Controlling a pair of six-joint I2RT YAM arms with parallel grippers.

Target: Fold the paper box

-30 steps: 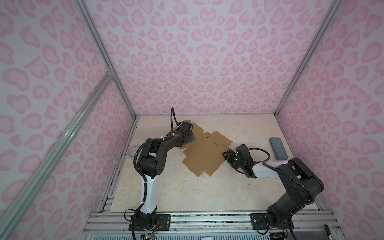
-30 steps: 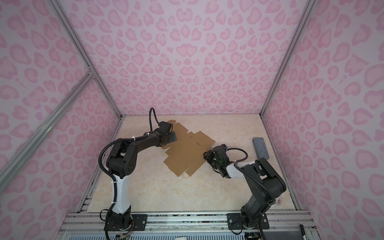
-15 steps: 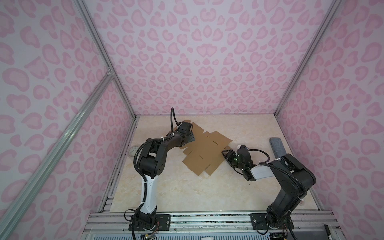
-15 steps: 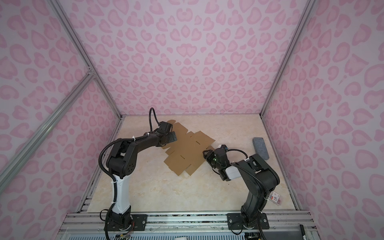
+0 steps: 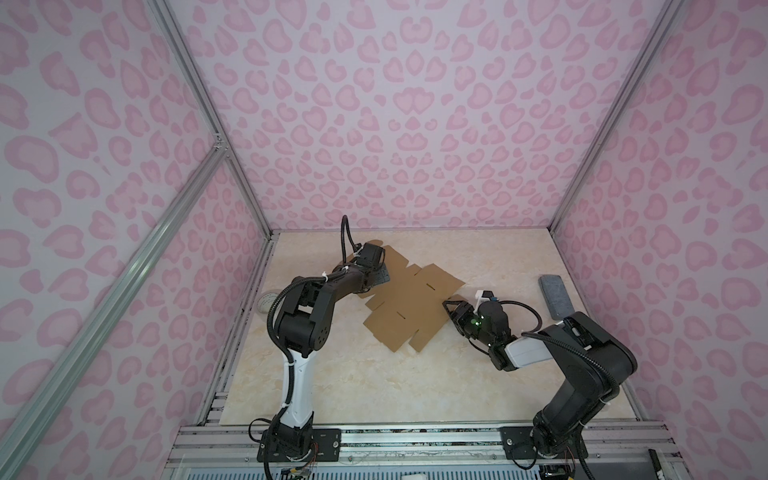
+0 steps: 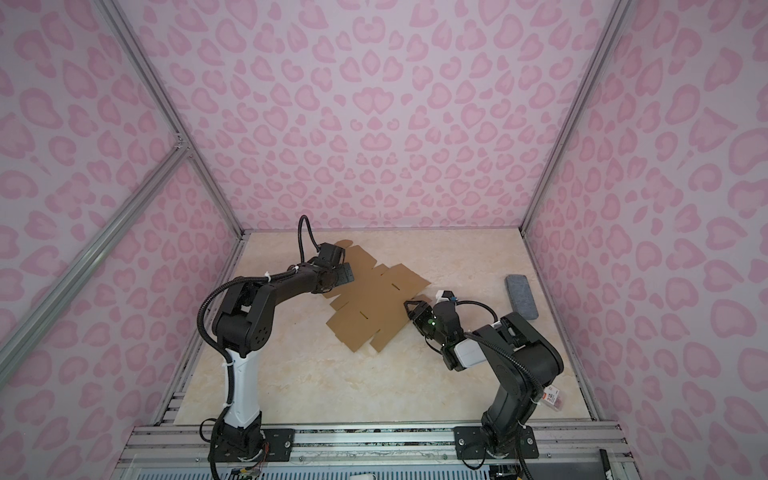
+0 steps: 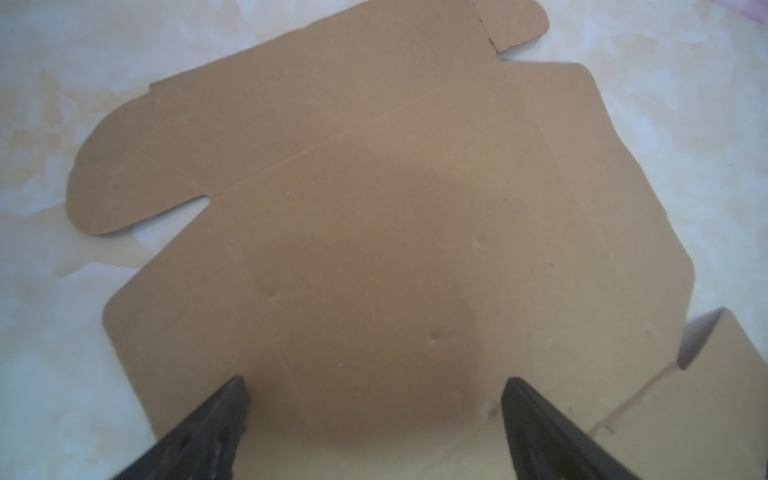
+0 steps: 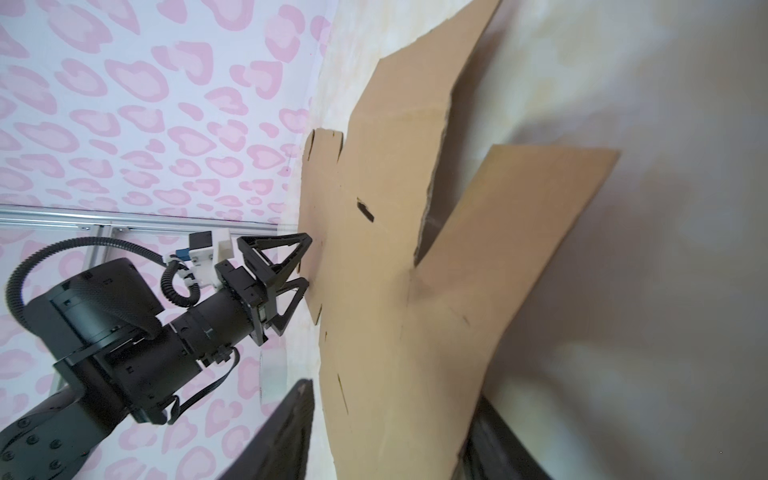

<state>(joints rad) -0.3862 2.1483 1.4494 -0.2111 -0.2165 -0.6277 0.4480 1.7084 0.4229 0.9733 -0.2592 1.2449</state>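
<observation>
Left gripper (image 7: 375,380) wide open over paper box (image 7: 374,187), right gripper (image 8: 395,392) straddling its edge

The counter (image 5: 374,386) held one paper box (image 5: 409,309), a single flat brown sheet. Two robot arms were counted: one left arm (image 5: 307,320) and one right arm (image 5: 582,357). Each arm carried one gripper, the left gripper (image 8: 306,262) and the right gripper (image 5: 452,307), making two in all. Each gripper showed two black fingers (image 7: 208,428), four altogether. There was one grey block (image 5: 556,297) and one clear tape roll (image 5: 266,301). In a top view, one small white tag with red print (image 6: 552,397) could also be counted.
</observation>
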